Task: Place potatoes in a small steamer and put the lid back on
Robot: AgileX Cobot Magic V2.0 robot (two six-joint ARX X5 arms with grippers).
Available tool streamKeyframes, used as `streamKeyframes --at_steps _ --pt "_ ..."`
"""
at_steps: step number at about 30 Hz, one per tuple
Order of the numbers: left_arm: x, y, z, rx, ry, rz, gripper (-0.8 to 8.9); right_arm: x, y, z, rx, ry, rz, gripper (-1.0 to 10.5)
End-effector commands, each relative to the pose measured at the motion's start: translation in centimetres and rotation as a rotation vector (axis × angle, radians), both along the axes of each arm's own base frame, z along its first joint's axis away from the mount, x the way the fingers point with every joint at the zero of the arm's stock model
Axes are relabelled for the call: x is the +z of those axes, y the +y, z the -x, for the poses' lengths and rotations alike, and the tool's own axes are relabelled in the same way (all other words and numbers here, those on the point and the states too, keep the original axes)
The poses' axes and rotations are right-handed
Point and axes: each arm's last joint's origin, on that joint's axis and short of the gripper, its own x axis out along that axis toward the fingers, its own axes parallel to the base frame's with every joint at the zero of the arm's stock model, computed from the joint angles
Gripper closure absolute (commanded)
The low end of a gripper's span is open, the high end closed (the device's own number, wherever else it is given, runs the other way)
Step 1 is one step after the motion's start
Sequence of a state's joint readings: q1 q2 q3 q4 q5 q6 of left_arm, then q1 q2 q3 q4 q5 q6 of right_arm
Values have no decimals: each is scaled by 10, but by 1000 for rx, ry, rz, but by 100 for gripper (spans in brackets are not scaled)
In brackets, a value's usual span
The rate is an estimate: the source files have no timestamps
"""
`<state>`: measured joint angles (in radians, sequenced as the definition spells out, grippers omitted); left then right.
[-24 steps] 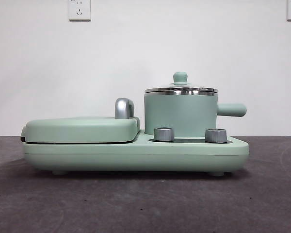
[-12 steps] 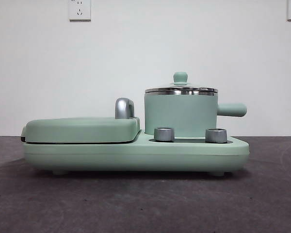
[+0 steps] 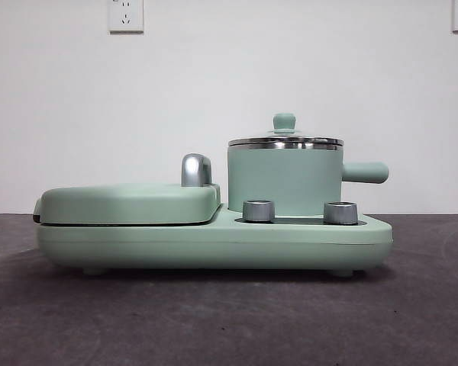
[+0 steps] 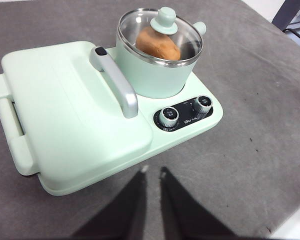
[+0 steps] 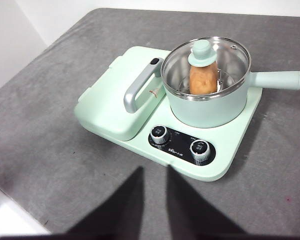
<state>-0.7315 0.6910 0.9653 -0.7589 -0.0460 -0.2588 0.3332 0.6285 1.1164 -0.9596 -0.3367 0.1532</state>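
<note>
The small steamer [image 3: 284, 181] stands on the right side of a mint-green cooker base [image 3: 214, 242]. Its glass lid [image 3: 285, 140] sits on the rim, knob [image 3: 284, 121] up. Through the glass, both wrist views show the orange-brown potato [image 4: 157, 44] [image 5: 203, 77] inside the steamer [image 4: 152, 70] [image 5: 210, 107]. My left gripper [image 4: 152, 172] hovers shut and empty over the table, in front of the cooker and well short of it. Held back the same way, my right gripper [image 5: 155, 170] is also shut and holds nothing. Neither gripper shows in the front view.
A flat mint-green griddle cover [image 3: 128, 203] with a chrome handle [image 3: 195, 169] fills the cooker's left half. Two steel dials [image 3: 258, 210] [image 3: 340, 213] sit in front of the steamer. The steamer's side handle [image 3: 364, 172] points right. Grey table [image 3: 229, 320] surrounds the cooker.
</note>
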Motion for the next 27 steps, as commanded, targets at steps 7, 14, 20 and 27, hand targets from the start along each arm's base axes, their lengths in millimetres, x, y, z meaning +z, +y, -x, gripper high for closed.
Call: streamKeyframes --at_steps 7,14,20,27 --pt "5 -1 1 -5 -17 36 808 5 0 1 8 -52 -3 932" --pt "-7 3 -4 43 -102 109 808 7 0 0 8 -66 -8 932" --pt "-79 31 -8 248 -428 310 808 7 0 0 8 -66 -8 932" --pt "-152 65 -3 527 -488 206 808 7 0 0 8 -65 -8 932"
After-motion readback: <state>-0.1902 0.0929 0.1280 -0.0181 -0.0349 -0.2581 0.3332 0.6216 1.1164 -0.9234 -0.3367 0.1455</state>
